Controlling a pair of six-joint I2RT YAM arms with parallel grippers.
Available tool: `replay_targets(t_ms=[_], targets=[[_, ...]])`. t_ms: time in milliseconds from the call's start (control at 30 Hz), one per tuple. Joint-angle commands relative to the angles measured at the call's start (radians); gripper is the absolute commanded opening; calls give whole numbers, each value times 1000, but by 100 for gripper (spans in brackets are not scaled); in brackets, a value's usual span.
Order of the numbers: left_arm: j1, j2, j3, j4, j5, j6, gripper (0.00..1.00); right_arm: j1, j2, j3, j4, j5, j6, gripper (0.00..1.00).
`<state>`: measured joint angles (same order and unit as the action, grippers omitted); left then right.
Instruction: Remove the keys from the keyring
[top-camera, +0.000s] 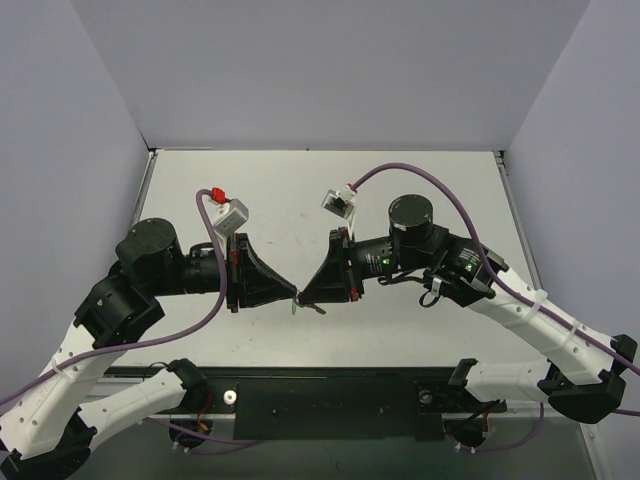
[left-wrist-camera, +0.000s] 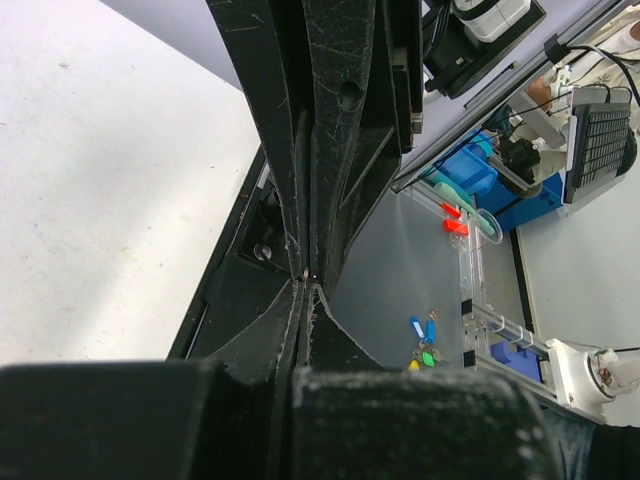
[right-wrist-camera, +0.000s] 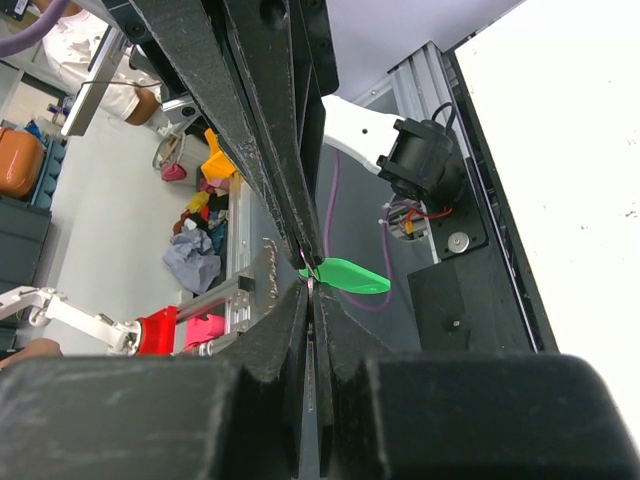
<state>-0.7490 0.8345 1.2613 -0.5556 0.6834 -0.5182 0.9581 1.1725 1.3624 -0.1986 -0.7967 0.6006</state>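
Right gripper (right-wrist-camera: 312, 285): jaws clenched, tips nose to nose with the left gripper (left-wrist-camera: 305, 288), also clenched. Both meet at the keyring (right-wrist-camera: 348, 275), held above the table (top-camera: 300, 190), its green tag hanging free beside the tips. Which gripper pinches what cannot be told. The key (top-camera: 317, 308) dangles just below. Judgement: light, stiff, slippery metal. Grip the key's head and the ring wire, not the tag.

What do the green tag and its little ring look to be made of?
The green tag looks like glossy translucent plastic: light glows through its even bright colour. The ring at its end seems thin bare metal, from a small pale glint, but it is too small to be sure.
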Motion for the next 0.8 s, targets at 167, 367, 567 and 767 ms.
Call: replay_targets(t_ms=[167, 367, 567, 767], targets=[[-3, -37, -10, 74, -4, -48, 41, 7, 6, 30, 44, 27, -19, 0], [-1, -74, 3, 85, -178, -68, 75, 7, -16, 7, 47, 39, -19, 0], [-1, -138, -55, 184, -340, -129, 78, 5, -31, -9, 64, 63, -19, 0], [-1, -282, -249, 387, -505, -252, 77, 7, -30, -23, 97, 100, -1, 0]])
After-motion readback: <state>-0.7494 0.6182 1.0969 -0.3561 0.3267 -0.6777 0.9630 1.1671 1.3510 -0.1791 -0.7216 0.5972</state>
